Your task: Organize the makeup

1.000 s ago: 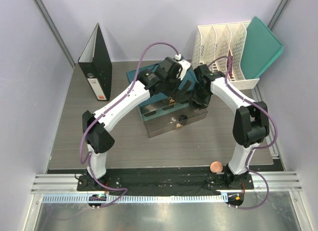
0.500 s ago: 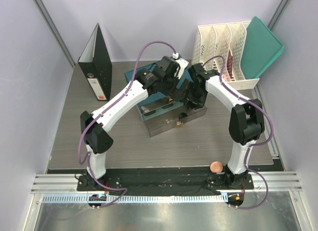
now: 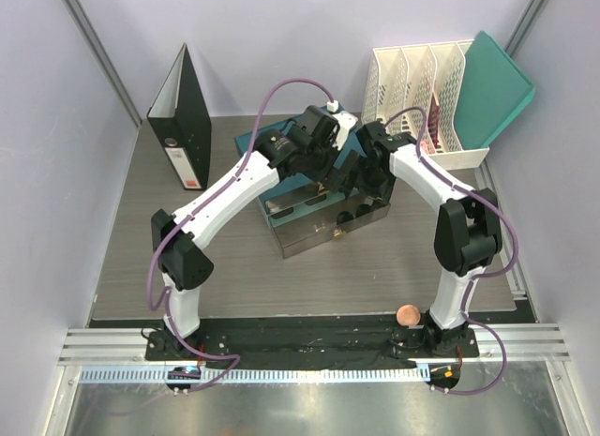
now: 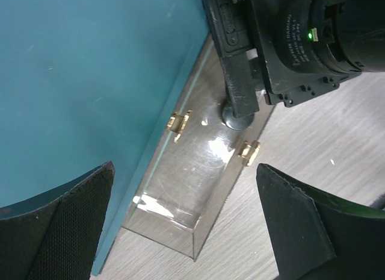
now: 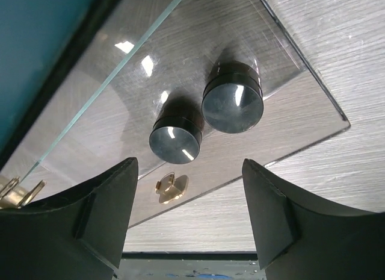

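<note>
You have one gray surface [image 3: 141,267] with everything on it. At the back left stands one black binder [image 3: 183,117], upright. At the back right stands one white rack [image 3: 412,89], and one teal folder [image 3: 497,89] leans at its right end. In the middle sits one teal box [image 4: 90,81], and one clear drawer [image 3: 319,232] sticks out of its front. The two arms bend in over the box, so from above they hide much of it, but most of the drawer's inside shows.

Your left pincer [image 4: 184,171] hangs over the edge of the box and the drawer. Its two fingers are far apart, with nothing between them. Your right pincer [image 5: 187,171] hangs just over the drawer. Its fingers are far apart too and hold nothing.

You can see three bits of makeup. Two black round jars [image 5: 175,135] [image 5: 233,104] stand side by side inside the clear drawer, right under the right pincer. One peach round disc [image 3: 408,314] lies on the surface beside the right arm's base, well apart from the drawer. Two gold knobs [image 4: 178,123] [image 4: 248,152] show on the drawers.
</note>
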### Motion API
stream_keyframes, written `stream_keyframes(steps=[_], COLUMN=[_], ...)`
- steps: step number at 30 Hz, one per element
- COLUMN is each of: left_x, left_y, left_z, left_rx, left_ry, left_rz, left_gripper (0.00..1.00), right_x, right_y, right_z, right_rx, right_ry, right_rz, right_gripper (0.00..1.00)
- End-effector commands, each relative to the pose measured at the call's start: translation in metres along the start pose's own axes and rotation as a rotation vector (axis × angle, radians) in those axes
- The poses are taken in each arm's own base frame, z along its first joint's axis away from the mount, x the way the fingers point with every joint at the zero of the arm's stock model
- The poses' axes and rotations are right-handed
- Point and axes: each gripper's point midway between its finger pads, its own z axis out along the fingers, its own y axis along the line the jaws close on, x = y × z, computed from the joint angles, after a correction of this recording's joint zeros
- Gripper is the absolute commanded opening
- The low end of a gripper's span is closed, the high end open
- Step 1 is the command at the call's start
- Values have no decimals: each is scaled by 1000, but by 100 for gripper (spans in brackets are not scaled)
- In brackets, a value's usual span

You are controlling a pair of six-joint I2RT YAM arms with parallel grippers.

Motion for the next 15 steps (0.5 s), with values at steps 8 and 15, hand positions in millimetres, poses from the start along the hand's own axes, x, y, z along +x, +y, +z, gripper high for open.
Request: stream_keyframes(steps=[8, 15], left_x=[-12, -2], left_y=[-17, -77], left_z=[-30, -39], left_rx=[120, 408], left_ry=[-66, -51], left_rz=[2, 31], left_gripper=[99, 95], right_x=[11, 28], right_y=[-25, -70], right_z=[-79, -73], right_rx=[-8, 10], right_ry=[-78, -77], right_rz=[-88, 40], right_gripper=[75, 75])
